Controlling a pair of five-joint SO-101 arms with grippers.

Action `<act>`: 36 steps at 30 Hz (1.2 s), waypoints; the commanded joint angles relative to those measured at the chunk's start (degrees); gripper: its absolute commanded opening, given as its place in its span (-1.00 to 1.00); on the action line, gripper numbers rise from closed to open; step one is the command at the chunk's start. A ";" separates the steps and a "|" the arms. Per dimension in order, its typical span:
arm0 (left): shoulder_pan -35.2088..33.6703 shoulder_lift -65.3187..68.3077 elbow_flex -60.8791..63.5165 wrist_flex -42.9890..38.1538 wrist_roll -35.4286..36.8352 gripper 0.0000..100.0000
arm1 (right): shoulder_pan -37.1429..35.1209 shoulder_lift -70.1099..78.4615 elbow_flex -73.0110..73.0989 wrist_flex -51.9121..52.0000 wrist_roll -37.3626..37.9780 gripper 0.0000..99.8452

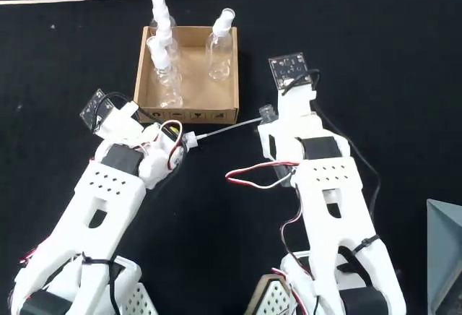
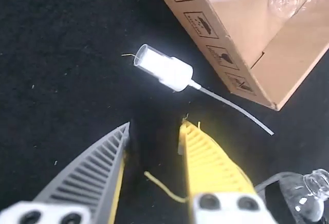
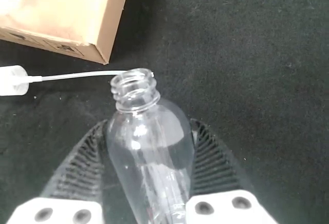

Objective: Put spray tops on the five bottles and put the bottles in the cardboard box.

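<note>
A white spray top [image 2: 164, 70] lies on the black table just ahead of my left gripper [image 2: 154, 126], which is open with nothing between its fingers. The top's thin tube [image 2: 236, 108] runs toward the neck of a clear, uncapped bottle [image 3: 141, 136]. My right gripper [image 3: 149, 126] is shut on that bottle, whose open neck [image 3: 132, 86] points toward the cardboard box [image 3: 67, 13]. In the high view the spray top [image 1: 192, 139] lies in front of the box [image 1: 186, 113], between the left gripper [image 1: 177, 149] and the held bottle [image 1: 268, 113]. Four capped bottles [image 1: 220, 48] stand in the box.
The box's front corner [image 2: 267, 98] is close to the tube's end. A grey object [image 1: 444, 250] sits at the table's right edge. Black table stretches open to the right of the box and between the two arms.
</note>
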 commanded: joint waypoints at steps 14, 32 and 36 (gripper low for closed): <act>0.13 9.05 -4.97 -4.75 0.88 -0.72 | 1.58 -2.51 -0.31 -1.67 0.26 -0.98; -2.42 21.71 -8.22 -14.07 5.98 -0.72 | 1.49 -2.51 -0.31 -1.67 0.26 -0.98; -2.51 23.21 -7.60 -16.62 6.07 -0.72 | 1.49 -2.51 -0.31 -1.67 0.26 -0.98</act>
